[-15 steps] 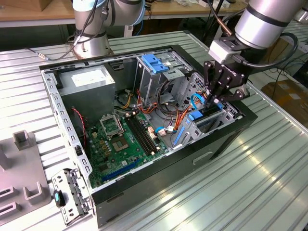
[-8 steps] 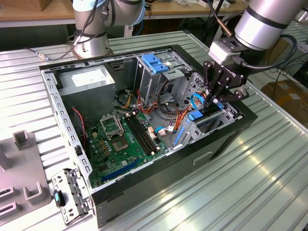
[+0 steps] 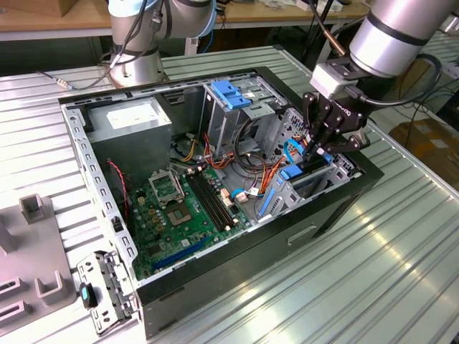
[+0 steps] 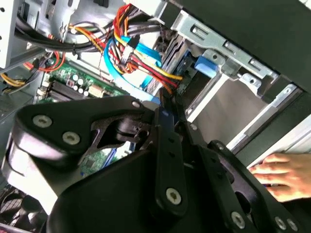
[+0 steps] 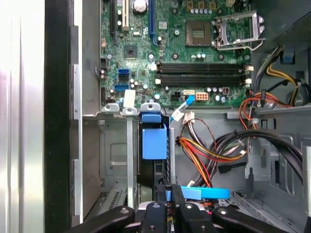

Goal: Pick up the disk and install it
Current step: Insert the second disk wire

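Note:
The disk [image 5: 154, 143] stands on edge in a bay at the front corner of the open computer case [image 3: 337, 208], its blue carrier rail facing me and its dark body below it. In the exterior view the disk [image 3: 308, 166] sits low in that bay, at the view's right. My gripper [image 3: 319, 149] hangs straight over it. In both wrist views the black fingers [image 5: 177, 196] are pressed together on a thin blue edge of the carrier, so the gripper [image 4: 166, 110] is shut on the disk. The label side is hidden.
A blue-handled bracket [image 3: 231, 93] tops the grey drive cage beside the bay. Red, yellow and blue cables [image 5: 209, 150] crowd next to the bay. The motherboard [image 3: 179, 208] covers part of the case floor. A person's hand [image 4: 284, 174] rests on the case's outer wall. A loose metal bracket [image 3: 107, 287] lies on the table.

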Controlling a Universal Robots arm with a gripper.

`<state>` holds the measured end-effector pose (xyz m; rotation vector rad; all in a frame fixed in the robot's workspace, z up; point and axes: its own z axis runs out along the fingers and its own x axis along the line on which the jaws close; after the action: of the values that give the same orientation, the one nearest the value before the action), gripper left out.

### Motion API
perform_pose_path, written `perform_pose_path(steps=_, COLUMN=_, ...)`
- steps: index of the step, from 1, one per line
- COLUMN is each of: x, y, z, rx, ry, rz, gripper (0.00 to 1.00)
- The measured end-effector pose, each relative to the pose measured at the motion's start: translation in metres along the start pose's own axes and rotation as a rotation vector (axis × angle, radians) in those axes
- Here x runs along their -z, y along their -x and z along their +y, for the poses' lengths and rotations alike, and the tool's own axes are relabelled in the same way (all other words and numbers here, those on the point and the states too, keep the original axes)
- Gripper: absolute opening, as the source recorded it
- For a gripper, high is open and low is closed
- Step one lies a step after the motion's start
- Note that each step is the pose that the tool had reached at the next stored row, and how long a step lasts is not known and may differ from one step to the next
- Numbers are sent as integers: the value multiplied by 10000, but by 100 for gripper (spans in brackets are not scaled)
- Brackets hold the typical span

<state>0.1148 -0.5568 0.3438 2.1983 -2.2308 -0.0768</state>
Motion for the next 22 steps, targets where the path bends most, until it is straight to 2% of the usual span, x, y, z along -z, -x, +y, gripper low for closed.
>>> perform_pose_path(steps=3, x=5, y=0, z=0, rx=1, ry=0, rz=-7, gripper=16)
perform_pose_path(steps=7, x=58, y=1, z=2, rx=0, ry=0, rz=-7, gripper=16)
perform_pose_path(steps=22, x=57, y=-46, z=-8, rx=1, ry=-17, rz=-5, gripper=16)
